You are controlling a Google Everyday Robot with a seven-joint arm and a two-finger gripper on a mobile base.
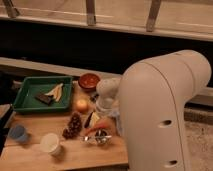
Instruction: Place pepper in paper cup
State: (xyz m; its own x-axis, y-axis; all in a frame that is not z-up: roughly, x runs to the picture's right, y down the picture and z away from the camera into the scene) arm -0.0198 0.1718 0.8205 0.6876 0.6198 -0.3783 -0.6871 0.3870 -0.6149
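The pepper (98, 127), slim and orange-red, lies on the wooden table (30, 157) next to a dark grape bunch (73, 126). The paper cup (50, 143), white with a wide mouth, stands upright near the table's front left, apart from the pepper. My big white arm (160, 105) fills the right of the view. Its gripper (101, 109) hangs just above and behind the pepper, next to a round yellow-orange fruit (81, 105).
A green tray (30, 102) with food pieces sits at the back left. A red-brown bowl (89, 81) stands behind the gripper. A small blue cup (18, 133) is at the left edge. A shiny metal thing (98, 136) lies in front of the pepper.
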